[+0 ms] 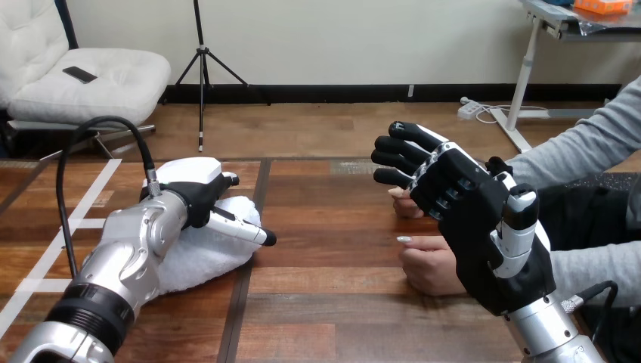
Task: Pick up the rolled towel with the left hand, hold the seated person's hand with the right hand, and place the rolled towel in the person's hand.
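Two hands | left hand (196, 198) atop rolled towel (205, 259), grip unclear | right hand (472, 223) open

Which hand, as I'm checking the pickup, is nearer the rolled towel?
Left. The left hand rests on the rolled towel; the right hand is raised beside the person's hands.

From where I stand, nothing here can be read: no word, number or label on the rolled towel (208, 257), the left hand (198, 200), the right hand (484, 227) or the table (325, 302).
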You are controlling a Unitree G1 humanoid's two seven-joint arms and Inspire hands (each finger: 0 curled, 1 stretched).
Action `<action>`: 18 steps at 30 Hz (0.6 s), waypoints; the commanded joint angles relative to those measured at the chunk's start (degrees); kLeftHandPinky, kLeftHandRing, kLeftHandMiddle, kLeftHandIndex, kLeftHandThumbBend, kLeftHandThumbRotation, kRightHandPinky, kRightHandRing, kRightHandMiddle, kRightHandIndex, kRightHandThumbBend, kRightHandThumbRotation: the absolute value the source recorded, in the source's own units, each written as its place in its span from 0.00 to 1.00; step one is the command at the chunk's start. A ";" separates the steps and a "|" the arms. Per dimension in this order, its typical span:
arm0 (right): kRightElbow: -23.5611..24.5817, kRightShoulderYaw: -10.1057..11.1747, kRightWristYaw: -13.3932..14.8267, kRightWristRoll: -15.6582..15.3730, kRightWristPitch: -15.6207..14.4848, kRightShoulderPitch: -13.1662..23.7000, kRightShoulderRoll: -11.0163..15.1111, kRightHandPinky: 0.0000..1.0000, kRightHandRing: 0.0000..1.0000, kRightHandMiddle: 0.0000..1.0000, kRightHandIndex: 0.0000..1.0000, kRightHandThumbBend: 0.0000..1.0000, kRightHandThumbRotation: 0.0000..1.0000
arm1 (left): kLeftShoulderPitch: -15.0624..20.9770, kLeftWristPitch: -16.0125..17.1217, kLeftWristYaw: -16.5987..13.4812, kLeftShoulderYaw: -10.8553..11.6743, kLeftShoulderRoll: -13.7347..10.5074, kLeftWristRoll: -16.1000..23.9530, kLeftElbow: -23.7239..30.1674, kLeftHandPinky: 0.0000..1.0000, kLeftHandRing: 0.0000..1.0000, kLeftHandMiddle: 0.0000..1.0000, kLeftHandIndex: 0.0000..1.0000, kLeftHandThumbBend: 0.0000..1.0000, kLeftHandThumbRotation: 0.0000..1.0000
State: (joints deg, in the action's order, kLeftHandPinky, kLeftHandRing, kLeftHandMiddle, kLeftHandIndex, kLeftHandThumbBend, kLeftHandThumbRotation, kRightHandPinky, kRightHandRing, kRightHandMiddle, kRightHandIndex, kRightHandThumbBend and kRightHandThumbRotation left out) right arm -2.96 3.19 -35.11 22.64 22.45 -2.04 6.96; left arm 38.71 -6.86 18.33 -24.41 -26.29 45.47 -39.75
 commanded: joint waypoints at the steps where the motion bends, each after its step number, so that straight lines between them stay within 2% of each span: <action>1: 1.37 0.89 0.19 1.06 1.13 3.03 -0.06 0.81 0.84 0.83 0.82 1.00 1.00 | 1.15 -1.13 0.95 0.18 -1.32 -0.39 3.06 0.93 0.91 0.91 0.90 1.00 0.69; 7: 1.04 1.02 0.01 1.22 1.52 3.12 -0.15 0.81 0.84 0.83 0.82 1.00 1.00 | 1.23 -3.67 3.16 0.30 -0.87 -0.90 4.08 0.88 0.92 0.92 0.90 1.00 0.67; 11: 1.07 1.11 0.40 0.84 1.59 3.02 -0.14 0.81 0.84 0.83 0.83 1.00 1.00 | 1.30 -3.96 3.44 -0.54 -1.16 -0.08 4.57 0.86 0.92 0.91 0.90 1.00 0.65; 18: 0.87 1.23 0.37 0.89 1.86 3.10 -0.12 0.81 0.84 0.83 0.83 1.00 1.00 | 1.60 -4.27 3.71 -1.65 -1.44 1.54 4.67 0.91 0.91 0.91 0.89 1.00 0.65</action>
State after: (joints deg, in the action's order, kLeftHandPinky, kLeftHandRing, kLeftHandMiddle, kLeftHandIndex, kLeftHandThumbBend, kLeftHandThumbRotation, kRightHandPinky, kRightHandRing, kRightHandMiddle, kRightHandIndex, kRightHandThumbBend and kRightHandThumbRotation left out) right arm -2.97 3.25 -34.98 22.68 22.48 -2.04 6.95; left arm 38.67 -10.96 22.07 -24.71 -26.33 45.59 -38.08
